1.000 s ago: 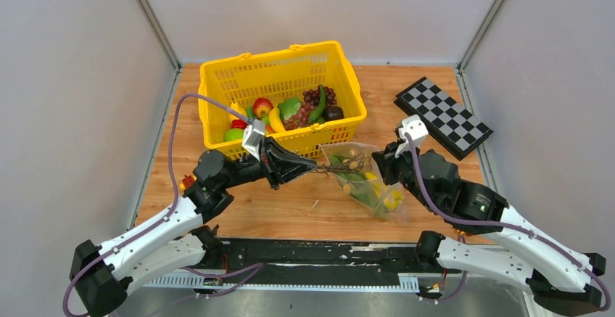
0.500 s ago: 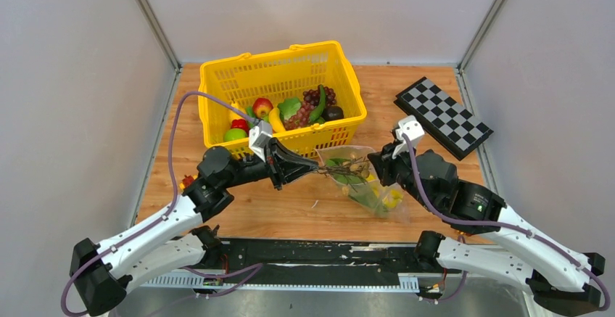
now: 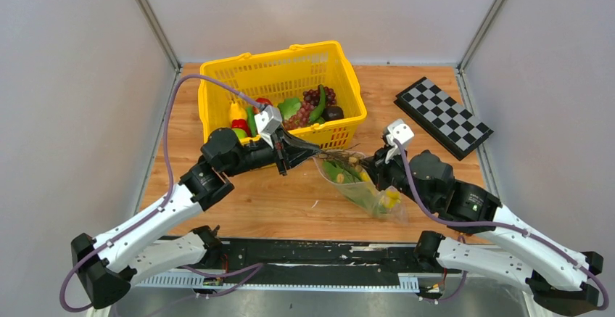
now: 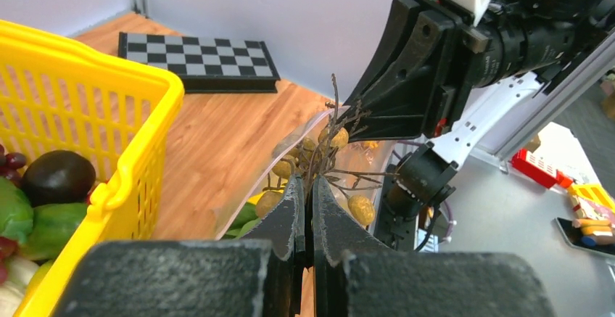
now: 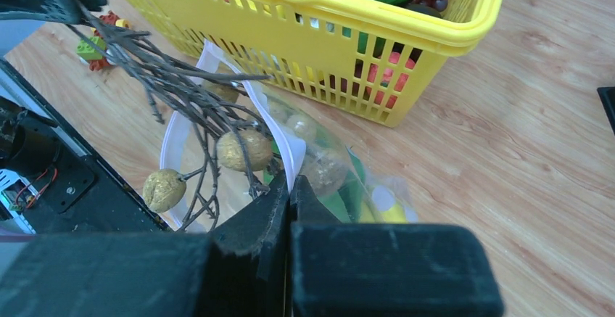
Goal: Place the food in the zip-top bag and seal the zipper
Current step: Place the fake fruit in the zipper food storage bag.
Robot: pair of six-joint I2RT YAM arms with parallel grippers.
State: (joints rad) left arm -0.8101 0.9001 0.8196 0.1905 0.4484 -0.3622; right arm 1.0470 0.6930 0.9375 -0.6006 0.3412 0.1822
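Note:
My left gripper is shut on the stem of a brown twig bunch with golden berries, holding it at the open mouth of the zip-top bag. In the left wrist view the jaws pinch the stem and the berries hang beyond. My right gripper is shut on the bag's white zipper strip, its jaws holding that edge up. Green and yellow food lies inside the bag. More food, including grapes and a green pod, sits in the yellow basket.
The basket stands directly behind the bag. A black-and-white checkerboard lies at the back right. Small red and green toy pieces lie on the wood near the left arm. Grey walls enclose the table on three sides.
My left gripper has moved slightly toward the basket, keeping the twig bunch at the bag's mouth. My right gripper has shifted slightly left with the bag's edge.

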